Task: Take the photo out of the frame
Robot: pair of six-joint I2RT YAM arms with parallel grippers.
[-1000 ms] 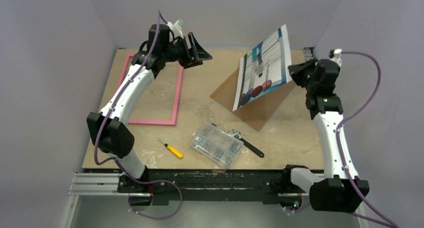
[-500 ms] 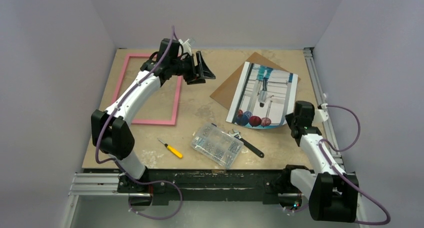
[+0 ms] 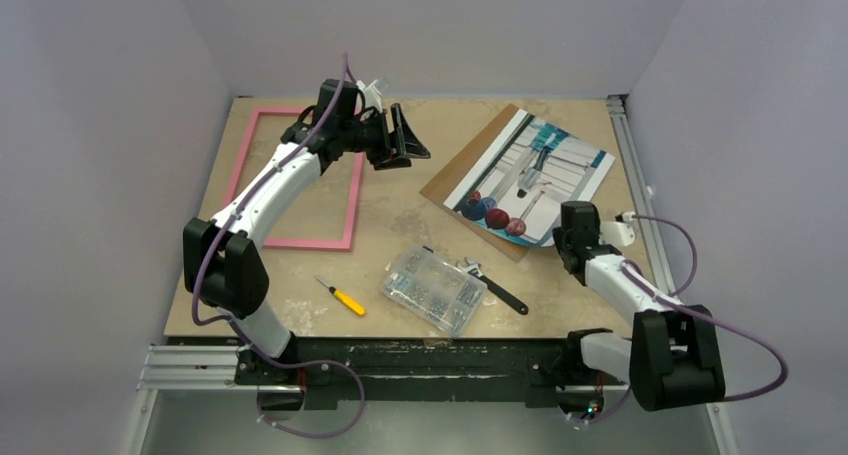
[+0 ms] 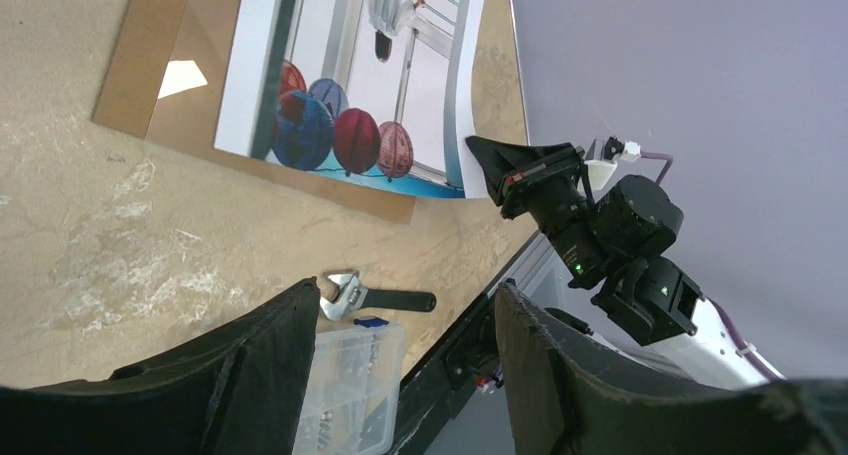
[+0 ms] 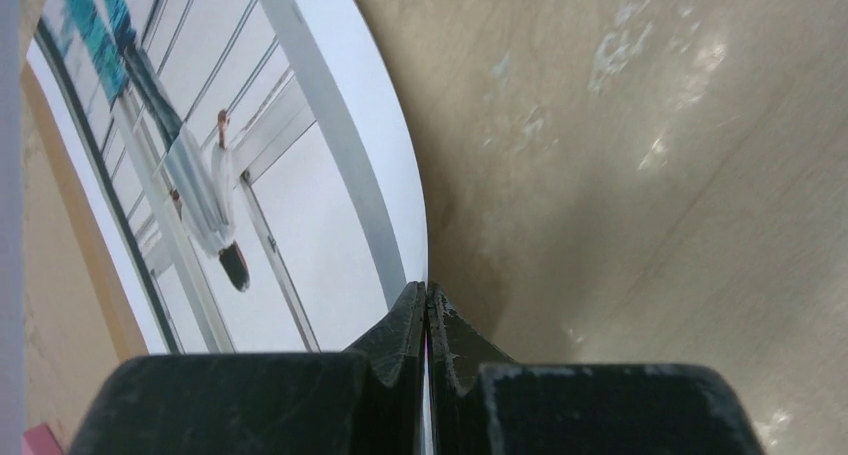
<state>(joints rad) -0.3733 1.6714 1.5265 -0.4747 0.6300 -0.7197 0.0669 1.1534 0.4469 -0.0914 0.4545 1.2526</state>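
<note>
The table [image 3: 400, 205] carries everything, and the first risk is at its 3 o'clock edge. The photo's far corner lies close to that side, so a sideways drag by the right arm could probably slide the sheet off the surface.

The frame [image 3: 305, 243] lies flat at about 10 o'clock on the table, its opening showing bare tabletop. It is well apart from the print, so the removal itself looks done.

The photo [image 3: 540, 170] rests face up at about 2 o'clock, mostly on the backing board [image 3: 465, 170]. Its long axis runs from 7 to 1 o'clock in the overhead view, with the end bearing the red and blue balls toward 7. Its 5 o'clock corner curls upward into the right gripper [image 5: 427, 305], which is clenched on the paper's edge. A pull or twist from here could crease or tear that thin corner, since only a small bite of paper takes the load. Dragging it might also shift the board underneath.

The left gripper [image 3: 412, 135] hovers near 12 o'clock with its jaws parted and nothing between them.

The screw box [image 3: 433, 290], the wrench [image 3: 495, 287] and the screwdriver [image 3: 342, 297] sit toward 6 o'clock. A low sweep of the photo in that direction could snag on them.
</note>
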